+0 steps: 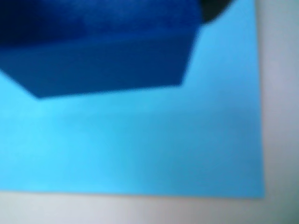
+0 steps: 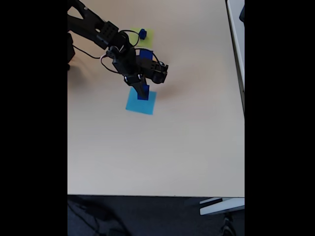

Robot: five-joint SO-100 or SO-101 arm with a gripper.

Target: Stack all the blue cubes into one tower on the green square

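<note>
- Landmark: the light-blue paper square (image 2: 141, 102) lying flat on the beige table (image 2: 162, 152).
- In the fixed view the gripper (image 2: 142, 90) points down at the upper edge of the light-blue square, with a dark blue cube (image 2: 142, 95) at its tips.
- In the wrist view this cube (image 1: 100, 56) fills the upper left and sits over the light-blue square (image 1: 154, 149); whether it rests on the paper or is just clear of it cannot be told.
- Finger state: the fingers appear closed on the cube, but the fixed view is too small and the wrist view too blurred to confirm, so it cannot be told.
- Goal: the green square (image 2: 145, 37) lies up the picture from the light-blue square, well apart, beyond the arm's wrist. A small blue cube (image 2: 142, 33) stands on it.
- Another blue cube (image 2: 146, 54) shows between the two squares, partly hidden by the arm.
- Judgement: the coming move is to set the cube down on the light-blue square and let go.
- Room: the table around both squares is bare; the hidden cube is the one obstacle.
</note>
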